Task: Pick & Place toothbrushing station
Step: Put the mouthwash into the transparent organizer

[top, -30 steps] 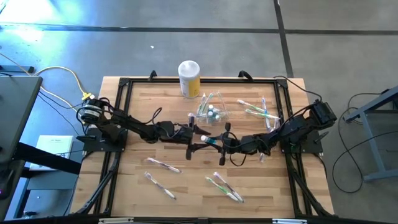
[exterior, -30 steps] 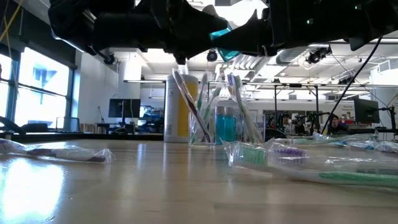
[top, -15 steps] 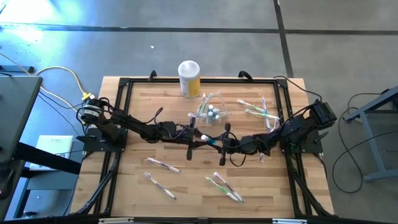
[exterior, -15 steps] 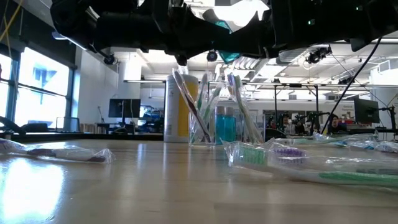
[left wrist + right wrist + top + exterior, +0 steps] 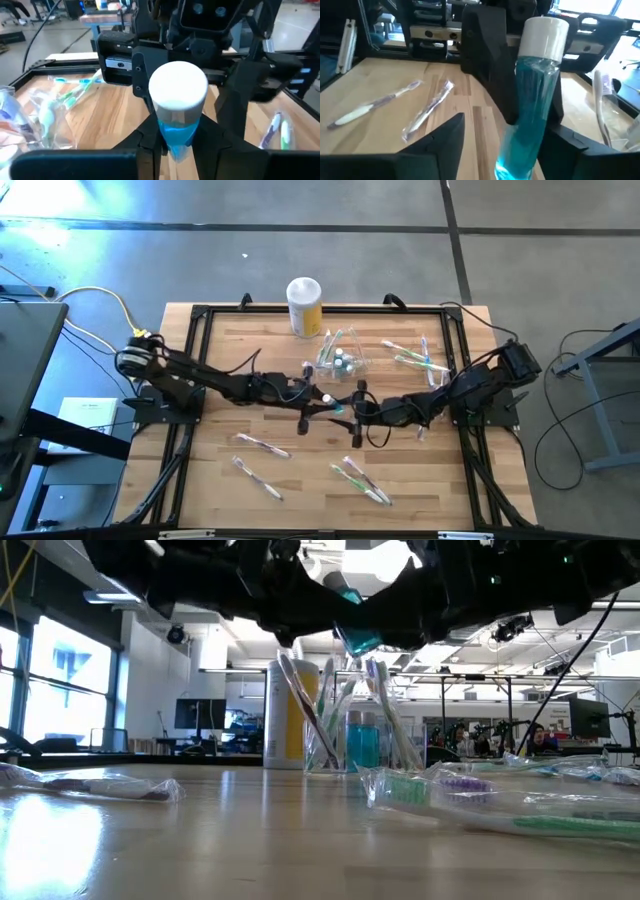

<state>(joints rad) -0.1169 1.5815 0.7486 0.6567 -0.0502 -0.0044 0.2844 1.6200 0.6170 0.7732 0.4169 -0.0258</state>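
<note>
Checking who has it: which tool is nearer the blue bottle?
Left. The left tool is clamped on the blue bottle below its white cap. The right tool stands open, one finger either side, seemingly not touching.

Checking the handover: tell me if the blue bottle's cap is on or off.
On. The white cap sits atop the blue bottle, which is held above the table between both end effectors.

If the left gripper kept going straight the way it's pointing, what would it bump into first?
Probably the right gripper. The left gripper, its fingers shut on the blue bottle, points straight at that dark gripper facing it just beyond the bottle. How close they are is hard to judge.
</note>
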